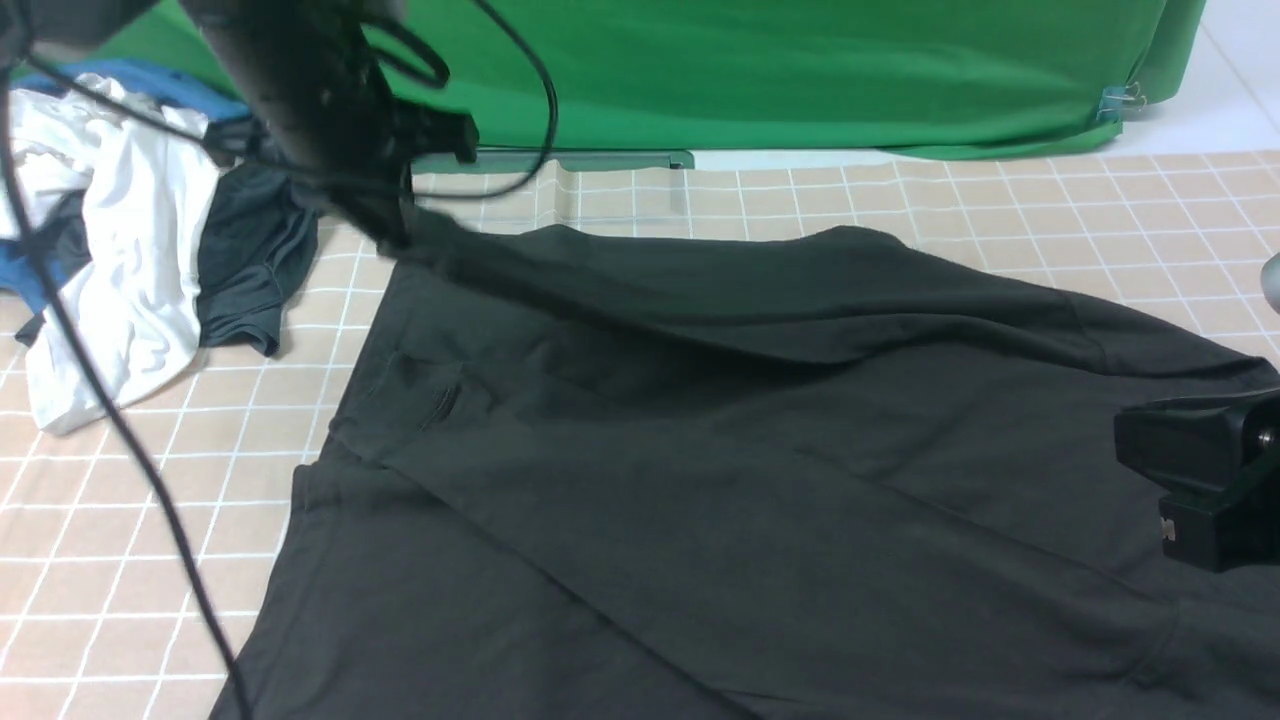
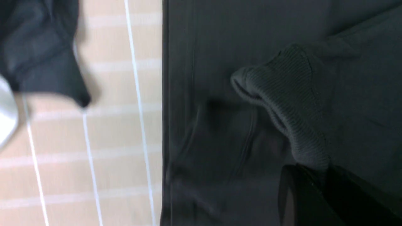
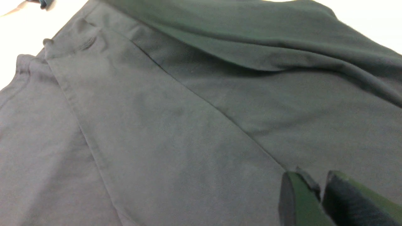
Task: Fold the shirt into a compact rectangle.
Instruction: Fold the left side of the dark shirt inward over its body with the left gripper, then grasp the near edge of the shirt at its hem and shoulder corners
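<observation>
Where black shirt [image 1: 700,480] lies spread on tiled bench [image 1: 80,600], right gripper [image 3: 314,188] hovers over cloth at right side. Farther back, left gripper [image 2: 311,175] pressed together on ribbed collar [image 2: 282,94], holding it up. White and blue clothes [image 1: 130,230] heaped beyond.

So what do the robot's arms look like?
Both are black. The chunky left arm has thin black cables looping off it. The right arm shows a boxy block. The right gripper has two flat dark fingers.
</observation>
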Available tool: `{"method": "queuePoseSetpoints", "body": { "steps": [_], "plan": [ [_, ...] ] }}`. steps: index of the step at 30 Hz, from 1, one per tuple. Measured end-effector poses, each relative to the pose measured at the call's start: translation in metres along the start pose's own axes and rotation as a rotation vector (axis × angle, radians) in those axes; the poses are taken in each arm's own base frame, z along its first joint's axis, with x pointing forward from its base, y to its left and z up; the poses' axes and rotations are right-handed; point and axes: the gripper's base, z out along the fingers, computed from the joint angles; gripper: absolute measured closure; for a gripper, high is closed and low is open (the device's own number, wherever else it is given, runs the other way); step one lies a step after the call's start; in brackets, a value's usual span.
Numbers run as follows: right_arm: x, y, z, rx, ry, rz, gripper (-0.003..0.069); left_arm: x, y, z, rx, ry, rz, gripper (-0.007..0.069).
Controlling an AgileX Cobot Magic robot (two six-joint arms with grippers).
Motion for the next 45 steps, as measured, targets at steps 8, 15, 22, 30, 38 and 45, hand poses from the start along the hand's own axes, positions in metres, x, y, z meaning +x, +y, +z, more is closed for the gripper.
{"method": "queuePoseSetpoints", "body": {
  "steps": [8,15,22,30,38,45],
  "plan": [
    [0.000,0.000,0.000,0.000,0.000,-0.005,0.0481,0.054,0.006,0.006,-0.040,0.063,-0.074,0.0574],
    [0.000,0.000,0.000,0.000,0.000,-0.008,0.0473,0.088,0.008,0.032,-0.030,0.172,-0.116,0.0574],
    [0.000,0.000,0.000,0.000,-0.001,-0.012,0.0462,0.102,0.008,0.044,-0.011,0.231,-0.115,0.0543],
    [0.000,0.000,0.000,0.000,-0.001,-0.012,0.0462,0.113,0.013,0.041,-0.069,0.348,-0.043,0.0218],
    [0.000,0.000,0.000,0.001,0.001,-0.012,0.0462,0.159,0.021,0.050,-0.106,0.476,-0.045,0.0062],
    [0.000,0.000,0.000,0.001,0.002,-0.013,0.0462,0.209,0.029,0.057,-0.139,0.488,-0.117,0.0062]
  ]
}}
